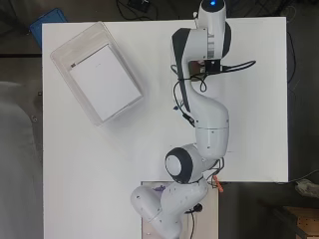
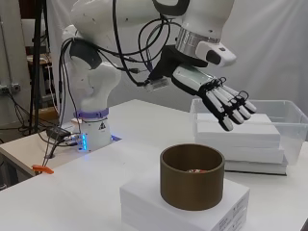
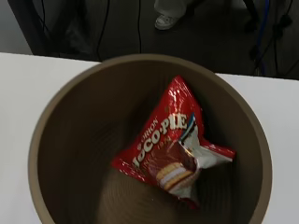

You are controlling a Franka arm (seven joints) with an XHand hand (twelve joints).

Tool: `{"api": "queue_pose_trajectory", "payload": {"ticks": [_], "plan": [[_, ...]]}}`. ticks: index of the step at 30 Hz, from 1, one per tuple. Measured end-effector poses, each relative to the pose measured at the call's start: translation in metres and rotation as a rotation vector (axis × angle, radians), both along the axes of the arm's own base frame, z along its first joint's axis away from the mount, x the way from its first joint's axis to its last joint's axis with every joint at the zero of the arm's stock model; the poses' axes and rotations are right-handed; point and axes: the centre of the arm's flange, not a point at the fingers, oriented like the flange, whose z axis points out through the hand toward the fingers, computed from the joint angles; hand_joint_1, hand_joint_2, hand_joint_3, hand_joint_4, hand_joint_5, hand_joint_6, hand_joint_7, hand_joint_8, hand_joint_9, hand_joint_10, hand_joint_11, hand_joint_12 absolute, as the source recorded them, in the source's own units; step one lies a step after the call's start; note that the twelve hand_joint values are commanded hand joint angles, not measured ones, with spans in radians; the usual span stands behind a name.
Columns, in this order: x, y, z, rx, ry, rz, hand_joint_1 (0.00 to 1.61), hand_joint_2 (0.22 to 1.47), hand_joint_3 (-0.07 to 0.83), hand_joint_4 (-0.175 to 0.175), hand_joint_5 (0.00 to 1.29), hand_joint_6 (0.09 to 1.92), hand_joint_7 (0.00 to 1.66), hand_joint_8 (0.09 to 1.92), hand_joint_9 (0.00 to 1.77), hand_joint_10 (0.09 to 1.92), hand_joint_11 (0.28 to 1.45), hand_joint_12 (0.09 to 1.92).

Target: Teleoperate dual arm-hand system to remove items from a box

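Observation:
A round brown tub (image 2: 192, 176) stands on a stack of white boxes (image 2: 183, 204) at the table's near side in the side view. In the wrist view the brown tub (image 3: 70, 140) fills the picture, and a red snack packet (image 3: 173, 142) lies inside it, leaning on the wall. My hand (image 2: 224, 101) hovers above the tub, fingers straight and slanting downward, holding nothing. The overhead view hides the hand and the tub under the arm.
A clear plastic bin (image 1: 62, 52) with white boxes (image 1: 104, 82) inside sits at the table's far left in the overhead view. In the side view the bin (image 2: 288, 120) stands behind the tub. The table (image 1: 99, 169) is white; its far edge lies just beyond the tub.

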Motion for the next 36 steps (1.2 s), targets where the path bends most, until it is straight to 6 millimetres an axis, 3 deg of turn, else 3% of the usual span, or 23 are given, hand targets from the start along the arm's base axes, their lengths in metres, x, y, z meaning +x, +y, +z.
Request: {"api": "queue_pose_trajectory", "payload": {"ticks": [1,3,6,7,9,10,12,13,14,16,18,19,21,22,24,27,33,36], "plan": [[-0.002,0.011,0.020,0.015,-0.043,0.020,0.00,0.79,0.027,0.025,0.05,0.09,0.12,0.09,0.22,0.09,0.39,0.09],[-0.028,0.005,0.077,0.072,-0.151,0.059,0.00,0.81,0.021,0.018,0.08,0.09,0.14,0.09,0.23,0.09,0.40,0.09],[-0.121,-0.014,0.197,0.037,-0.315,0.020,0.00,0.82,0.005,0.008,0.15,0.09,0.19,0.09,0.26,0.09,0.41,0.09],[-0.145,-0.022,0.215,-0.013,-0.321,-0.034,0.00,0.83,0.004,0.007,0.16,0.09,0.19,0.09,0.27,0.09,0.42,0.09],[-0.187,-0.046,0.232,-0.170,-0.287,-0.206,0.00,0.83,0.005,0.005,0.18,0.09,0.21,0.09,0.29,0.09,0.43,0.09],[-0.203,-0.059,0.225,-0.257,-0.237,-0.301,0.00,0.83,0.005,0.004,0.18,0.09,0.22,0.09,0.30,0.09,0.44,0.09],[-0.212,-0.068,0.199,-0.316,-0.160,-0.368,0.00,0.84,0.002,0.003,0.19,0.09,0.23,0.09,0.32,0.09,0.45,0.09],[-0.209,-0.061,0.182,-0.307,-0.132,-0.359,0.00,0.84,0.000,0.003,0.19,0.09,0.22,0.09,0.32,0.09,0.45,0.09],[-0.202,-0.039,0.164,-0.275,-0.117,-0.310,0.00,0.83,-0.002,0.002,0.17,0.09,0.20,0.09,0.32,0.09,0.45,0.09],[-0.192,0.023,0.144,-0.199,-0.119,-0.174,0.00,0.82,-0.005,-0.002,0.14,0.09,0.18,0.09,0.31,0.09,0.44,0.09],[-0.199,0.112,0.136,-0.122,-0.148,0.018,0.00,0.82,-0.003,-0.006,0.12,0.09,0.17,0.09,0.31,0.09,0.44,0.09],[-0.213,0.157,0.135,-0.093,-0.168,0.111,0.00,0.83,-0.002,-0.007,0.12,0.09,0.16,0.09,0.31,0.09,0.44,0.09],[-0.252,0.226,0.135,-0.065,-0.209,0.250,0.00,0.84,0.005,-0.009,0.12,0.09,0.16,0.09,0.31,0.09,0.44,0.09],[-0.274,0.254,0.134,-0.058,-0.229,0.304,0.00,0.85,0.008,-0.011,0.12,0.09,0.15,0.09,0.31,0.09,0.44,0.09],[-0.314,0.288,0.120,-0.041,-0.244,0.362,0.00,0.86,0.013,-0.013,0.11,0.09,0.15,0.09,0.30,0.09,0.44,0.09],[-0.327,0.295,0.107,-0.026,-0.235,0.336,0.01,0.87,0.011,-0.015,0.11,0.09,0.14,0.09,0.29,0.09,0.44,0.09],[-0.313,0.292,0.138,-0.026,-0.340,0.196,0.04,0.84,-0.003,-0.016,0.03,0.09,0.07,0.09,0.23,0.09,0.42,0.09],[-0.314,0.300,0.126,-0.048,-0.355,0.141,0.05,0.84,-0.004,-0.016,0.01,0.09,0.06,0.09,0.21,0.09,0.42,0.09]]}}
